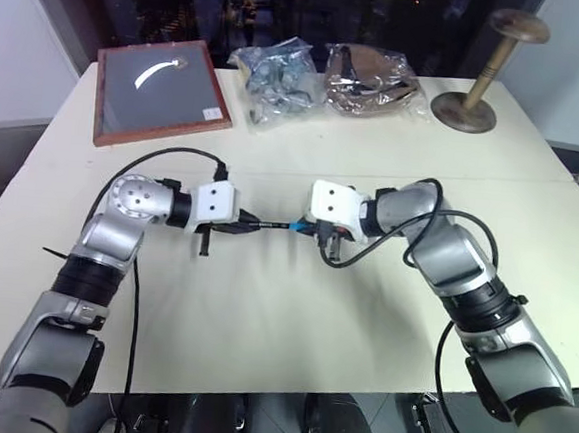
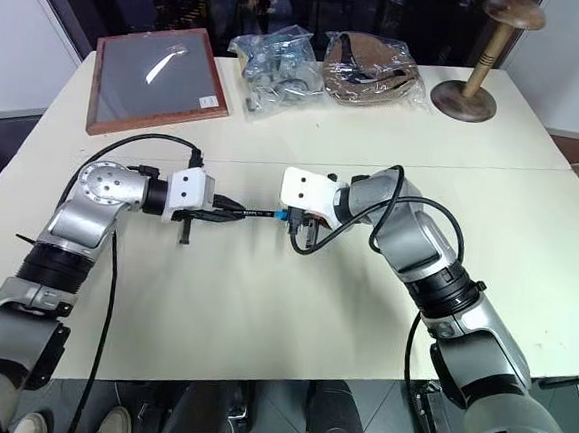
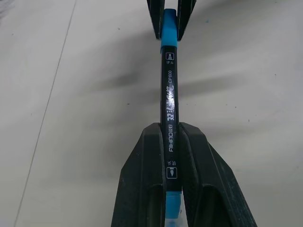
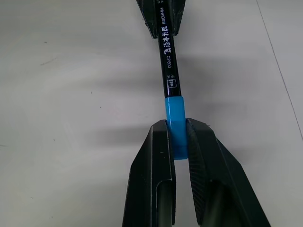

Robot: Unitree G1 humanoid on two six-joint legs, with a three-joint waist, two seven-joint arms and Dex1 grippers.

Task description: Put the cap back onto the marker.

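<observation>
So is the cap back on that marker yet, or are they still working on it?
It looks on: the blue cap sits against the end of the marker, with no tip showing. Both are held above the table: the left gripper clamps the barrel, the right gripper the cap. Left: perhaps a final push, then letting go.

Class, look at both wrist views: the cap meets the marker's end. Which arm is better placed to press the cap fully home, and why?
The right, probably. The right gripper is shut on the cap, in line with the marker, so it can push along it. The left gripper is shut on the barrel and can brace.
</observation>
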